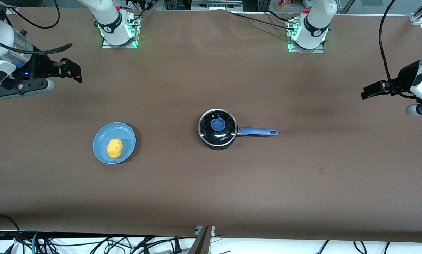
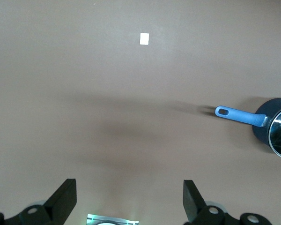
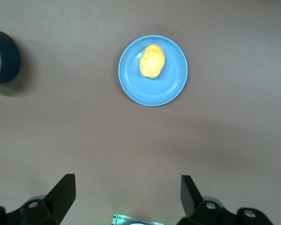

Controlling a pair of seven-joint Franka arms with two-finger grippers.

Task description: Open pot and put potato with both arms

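Note:
The black pot [image 1: 216, 145] stands mid-table with its clear glass lid [image 1: 226, 134] on and the blue knob [image 1: 218, 124] on top. Its blue handle [image 1: 257, 132] points toward the left arm's end. The yellow potato [image 1: 114, 148] lies on a light-blue plate [image 1: 126, 135] toward the right arm's end. My right gripper [image 1: 70, 68] is open and empty, raised over the table's right-arm end; its wrist view shows the potato [image 3: 152, 61], plate [image 3: 164, 89] and pot [image 3: 4, 58]. My left gripper [image 1: 368, 91] is open and empty, raised over the left-arm end; its wrist view shows the pot [image 2: 267, 126] and handle [image 2: 236, 115].
Both arm bases [image 1: 119, 30] [image 1: 308, 33] stand along the table edge farthest from the front camera. A small white tag [image 2: 144, 39] lies on the brown table cover. Cables [image 1: 55, 243] hang along the edge nearest the front camera.

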